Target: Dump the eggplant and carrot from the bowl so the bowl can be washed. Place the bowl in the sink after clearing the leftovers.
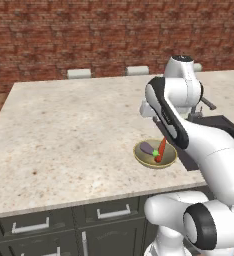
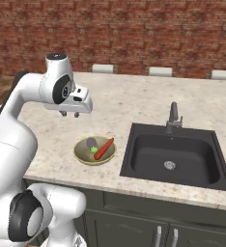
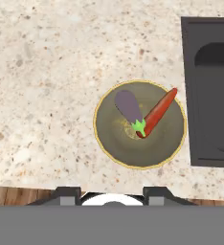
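In the left base view the robot's white arm covers most of the sink (image 1: 224, 124). In the hand view the sink (image 3: 209, 95) is cut off by the right edge. The pincer (image 2: 69, 114) has its jaws parted.
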